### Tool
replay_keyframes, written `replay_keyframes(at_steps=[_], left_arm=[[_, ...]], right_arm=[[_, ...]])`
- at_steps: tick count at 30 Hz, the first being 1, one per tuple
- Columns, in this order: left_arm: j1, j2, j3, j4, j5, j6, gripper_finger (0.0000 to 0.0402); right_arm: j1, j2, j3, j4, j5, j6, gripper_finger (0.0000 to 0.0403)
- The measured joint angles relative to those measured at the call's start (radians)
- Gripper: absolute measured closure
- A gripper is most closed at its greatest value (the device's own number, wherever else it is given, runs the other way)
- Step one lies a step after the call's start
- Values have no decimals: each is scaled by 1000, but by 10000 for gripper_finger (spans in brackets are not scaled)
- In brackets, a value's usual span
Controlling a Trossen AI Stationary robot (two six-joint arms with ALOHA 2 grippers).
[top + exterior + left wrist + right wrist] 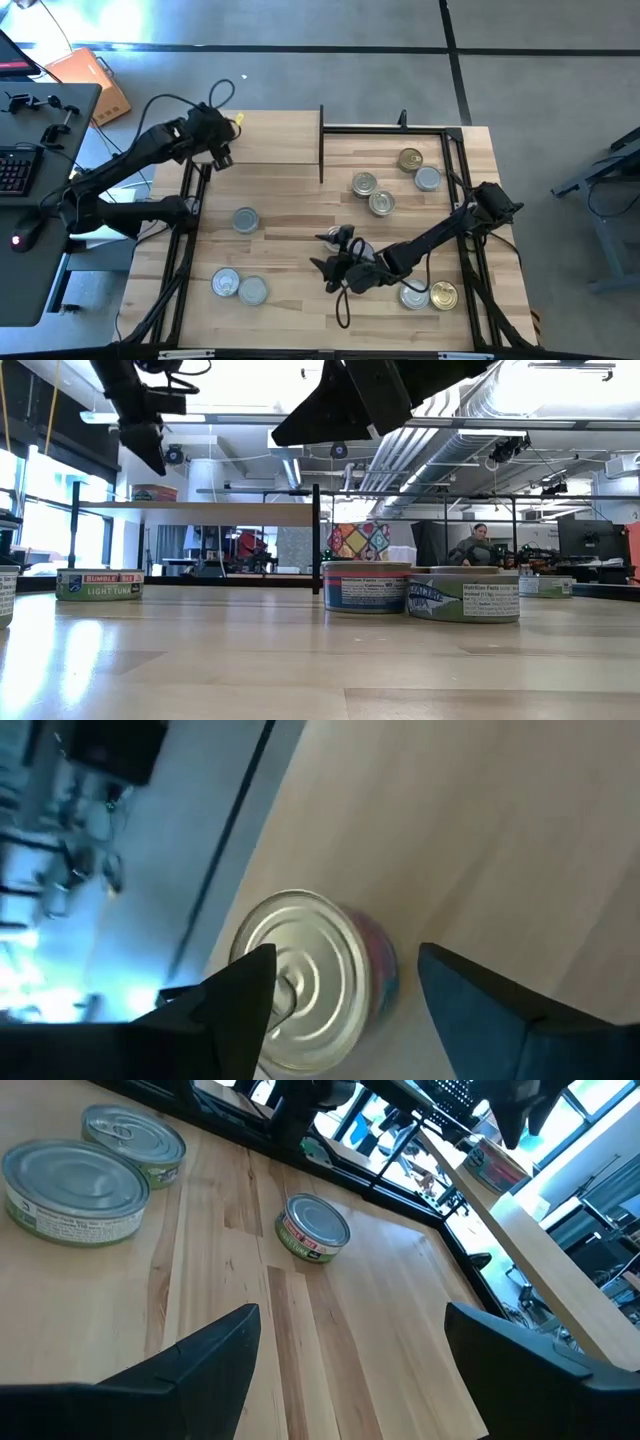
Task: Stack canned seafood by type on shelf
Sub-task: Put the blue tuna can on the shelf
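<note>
left gripper (340, 1005) fingers apart above tin (305, 980) at shelf (270, 140) corner | rigid, slick, grip sidewall | right gripper (350, 1345) fingers apart, empty, mid-table (290, 250)

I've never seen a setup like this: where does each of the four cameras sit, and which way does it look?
High: overhead, looking down on table, both arms.
Low: at table-top height, facing the shelf; arms overhead.
Left wrist: over a silver-topped tin on the shelf, left hand open.
Right wrist: across the table, right hand open.
Shared: both wrist views show that shelf tin.
</note>
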Motion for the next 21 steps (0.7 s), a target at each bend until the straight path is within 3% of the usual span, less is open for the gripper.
replay_keyframes(at_steps=[6, 14, 21], left_arm=[[137, 57, 1, 46, 73, -34, 226], [254, 150, 6, 94, 97, 2, 308], [305, 168, 4, 136, 98, 92, 343]], right_arm=[[0, 0, 0, 7, 0, -8, 91], [0, 0, 0, 7, 0, -8, 91], [0, 0, 0, 7, 0, -8, 91]])
